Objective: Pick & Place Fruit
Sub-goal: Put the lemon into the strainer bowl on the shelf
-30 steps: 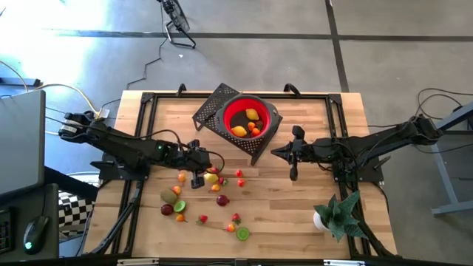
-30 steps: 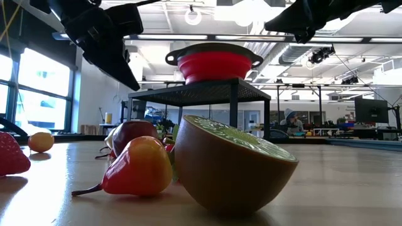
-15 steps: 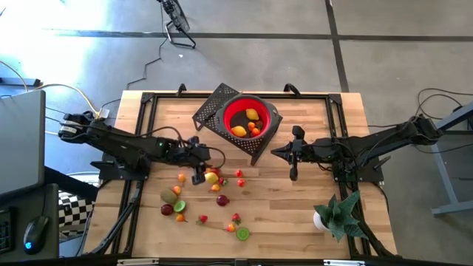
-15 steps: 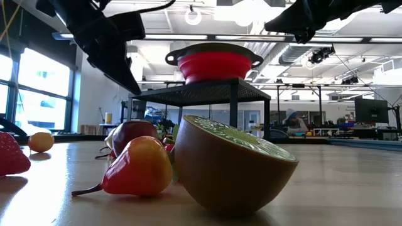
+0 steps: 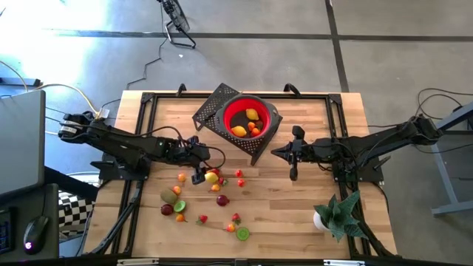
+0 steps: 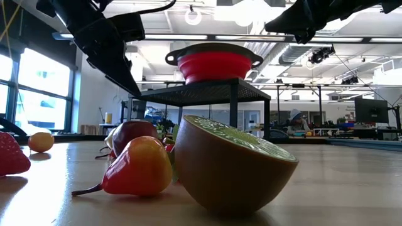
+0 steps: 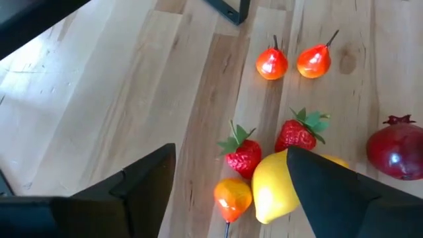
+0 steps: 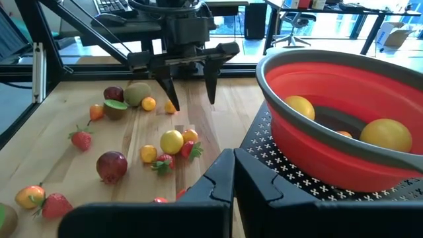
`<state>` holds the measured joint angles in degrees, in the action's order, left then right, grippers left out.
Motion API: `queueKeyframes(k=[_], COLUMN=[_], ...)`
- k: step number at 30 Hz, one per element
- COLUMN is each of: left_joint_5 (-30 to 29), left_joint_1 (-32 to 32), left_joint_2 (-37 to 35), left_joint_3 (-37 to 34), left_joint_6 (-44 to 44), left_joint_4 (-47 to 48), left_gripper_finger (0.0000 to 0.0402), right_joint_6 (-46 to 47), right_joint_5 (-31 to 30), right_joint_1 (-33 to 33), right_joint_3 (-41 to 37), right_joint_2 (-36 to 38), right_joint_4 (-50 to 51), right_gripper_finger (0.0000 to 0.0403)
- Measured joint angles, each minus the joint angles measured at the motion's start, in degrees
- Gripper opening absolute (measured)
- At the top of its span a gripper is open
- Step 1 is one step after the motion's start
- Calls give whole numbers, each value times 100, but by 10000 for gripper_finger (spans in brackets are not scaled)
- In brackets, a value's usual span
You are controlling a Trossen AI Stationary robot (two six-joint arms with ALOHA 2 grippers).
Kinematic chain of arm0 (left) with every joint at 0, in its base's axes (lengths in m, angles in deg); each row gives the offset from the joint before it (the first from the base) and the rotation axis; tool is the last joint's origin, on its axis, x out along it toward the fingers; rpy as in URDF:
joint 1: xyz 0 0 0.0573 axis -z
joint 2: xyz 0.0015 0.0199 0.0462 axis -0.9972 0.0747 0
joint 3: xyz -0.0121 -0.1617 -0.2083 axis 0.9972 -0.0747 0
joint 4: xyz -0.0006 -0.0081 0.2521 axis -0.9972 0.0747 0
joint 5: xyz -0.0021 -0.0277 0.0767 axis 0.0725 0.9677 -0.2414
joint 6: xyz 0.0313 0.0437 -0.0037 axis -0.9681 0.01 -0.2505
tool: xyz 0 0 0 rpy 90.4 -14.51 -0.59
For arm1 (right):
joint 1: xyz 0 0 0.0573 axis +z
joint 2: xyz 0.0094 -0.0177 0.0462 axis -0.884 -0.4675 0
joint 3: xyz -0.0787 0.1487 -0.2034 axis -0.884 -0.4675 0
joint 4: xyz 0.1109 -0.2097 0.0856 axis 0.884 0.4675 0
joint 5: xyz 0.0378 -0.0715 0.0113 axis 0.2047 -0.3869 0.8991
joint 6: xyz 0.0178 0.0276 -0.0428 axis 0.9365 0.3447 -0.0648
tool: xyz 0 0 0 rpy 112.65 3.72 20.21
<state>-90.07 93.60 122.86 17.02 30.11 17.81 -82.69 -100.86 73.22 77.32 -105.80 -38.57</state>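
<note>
My left end effector (image 5: 198, 174) hangs released over the fruit (image 5: 212, 177) scattered at the worktop's (image 5: 295, 214) seven o'clock. My right end effector (image 5: 293, 176), clenched empty, waits at four to five o'clock of the bowl (image 5: 250, 116).

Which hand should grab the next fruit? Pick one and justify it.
Left. The left hand hangs open right over the loose fruit, nearest the lemon. The right hand is shut and waits beside the red bowl, away from the fruit.

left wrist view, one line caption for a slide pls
Open left claw poised over a yellow lemon, strawberries and small orange fruit on the wooden table.
</note>
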Motion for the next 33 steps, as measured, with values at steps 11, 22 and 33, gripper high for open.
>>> queueKeyframes(k=[11, 22, 33], left_joint_5=[471, 897, 1064], left_joint_1=[2, 2, 2], left_joint_2=[357, 1229, 1717], left_joint_3=[-4, -2, 0], left_joint_6=[155, 153, 153], left_joint_4=[-34, -135, -604], left_gripper_finger=[285, 285, 285], right_joint_6=[1, 44, 48], right_joint_5=[-2, -17, -17], right_joint_1=[0, -2, 0], right_joint_3=[2, 2, 2], right_joint_2=[-3, -4, -4], right_joint_4=[4, 31, 33], right_gripper_finger=[2, 2, 2])
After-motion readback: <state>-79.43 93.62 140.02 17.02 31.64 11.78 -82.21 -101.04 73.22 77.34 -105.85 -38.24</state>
